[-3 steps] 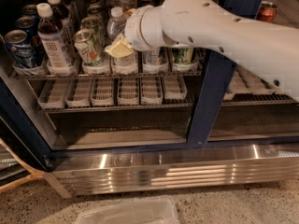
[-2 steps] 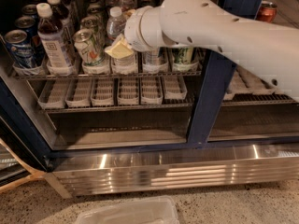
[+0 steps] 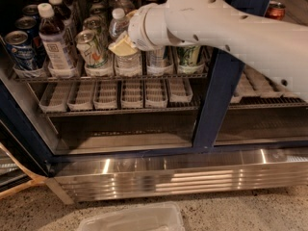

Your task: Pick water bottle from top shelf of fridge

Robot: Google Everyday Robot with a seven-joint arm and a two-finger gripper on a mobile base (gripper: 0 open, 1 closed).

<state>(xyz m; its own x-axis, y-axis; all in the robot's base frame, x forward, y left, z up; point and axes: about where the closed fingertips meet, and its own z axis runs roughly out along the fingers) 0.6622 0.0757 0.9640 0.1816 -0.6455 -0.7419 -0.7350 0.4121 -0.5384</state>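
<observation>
Cream gripper (image 3: 122,46) sits against the upper front of the water bottle (image 3: 128,61), at the end of a white arm (image 3: 231,28) that reaches in from the right. Whether it is clamped on the bottle cannot be told.

The water bottle stands upright in a clear tray lane on the top shelf (image 3: 144,75) of the fridge (image 3: 216,90), its white cap showing above the gripper. To its left in neighbouring lanes stand a green-and-red can (image 3: 91,48), a white-capped bottle of dark brown liquid (image 3: 54,40) with a pale label, and a blue can (image 3: 19,49). No writing on them can be read. More bottles and cans stand behind.

On the lower rack (image 3: 120,110) the clear trays (image 3: 131,92) hold nothing. Below runs a ribbed steel panel (image 3: 168,174), and a clear plastic tub (image 3: 130,218) lies on the speckled floor.
</observation>
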